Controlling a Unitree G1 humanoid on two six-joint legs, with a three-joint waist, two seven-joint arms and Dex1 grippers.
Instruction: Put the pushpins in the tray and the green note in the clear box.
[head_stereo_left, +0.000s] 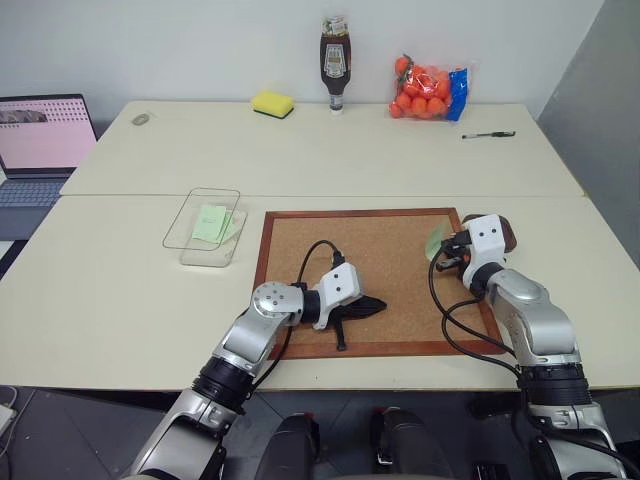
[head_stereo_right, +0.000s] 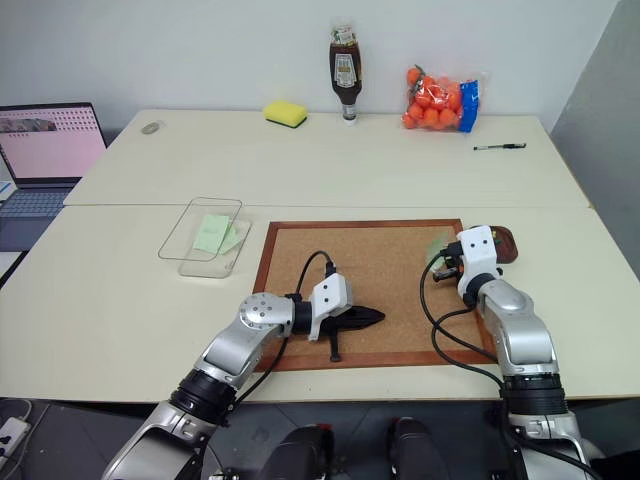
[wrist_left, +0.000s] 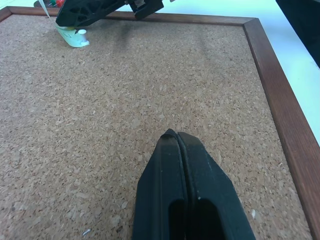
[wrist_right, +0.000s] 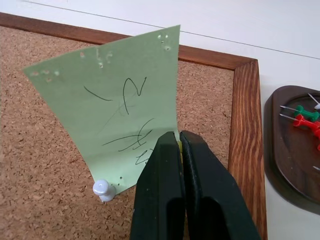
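Note:
A green note (wrist_right: 120, 120) with scribbles stands up from the cork board (head_stereo_left: 390, 250) near its right edge. A white pushpin (wrist_right: 103, 189) holds its lower corner. My right gripper (wrist_right: 178, 137) is shut at the note's other lower corner, with a sliver of yellow pushpin between its tips. Just right of the board lies the brown tray (wrist_right: 292, 150), holding green and red pushpins (wrist_right: 302, 116). My left gripper (head_stereo_left: 375, 305) rests shut and empty over the board's middle. The clear box (head_stereo_left: 188, 232) sits left of the board with another green note (head_stereo_left: 210, 222) inside.
Along the table's far side are a yellow sponge (head_stereo_left: 272, 103), a sauce bottle (head_stereo_left: 334, 65), a bag of oranges (head_stereo_left: 430, 90) and a pen (head_stereo_left: 488, 134). A laptop (head_stereo_left: 40, 135) stands at the far left.

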